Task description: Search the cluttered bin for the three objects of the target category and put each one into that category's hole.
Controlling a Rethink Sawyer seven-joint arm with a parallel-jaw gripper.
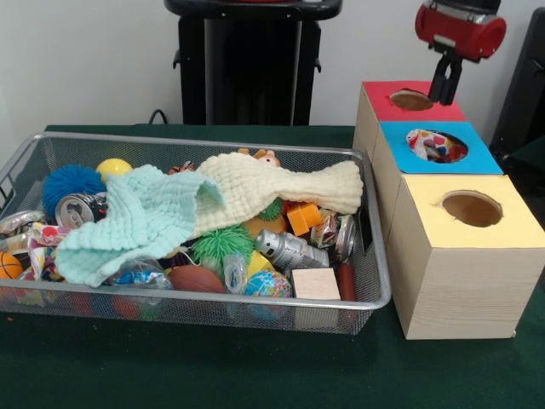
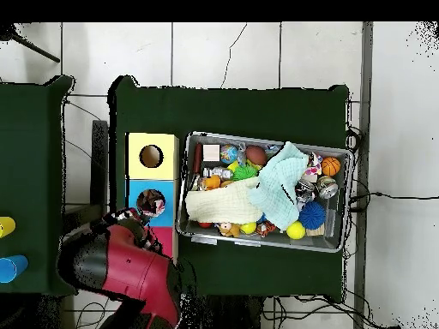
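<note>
The wire mesh bin [image 1: 382, 281] sits on the green table, full of toys. A polka-dot cloth piece [image 1: 428, 145] lies bunched in the hole of the blue-topped box [image 1: 484, 160]; it also shows in the overhead view [image 2: 151, 203]. Another dotted white cloth piece [image 1: 41, 245] lies at the bin's left end, partly under the mint cloth. My gripper [image 1: 443, 94] hangs closed and empty above the red-topped box [image 1: 379, 98], just behind the blue one. In the overhead view the red arm [image 2: 129, 266] hides the gripper.
A mint knitted cloth [image 1: 136, 217] and a cream knitted cloth [image 1: 272, 192] cover much of the bin. Cans, balls, blocks and a spiky green ball [image 1: 220, 245] lie around them. The yellow-topped box [image 1: 511, 226] stands nearest the camera in the front view.
</note>
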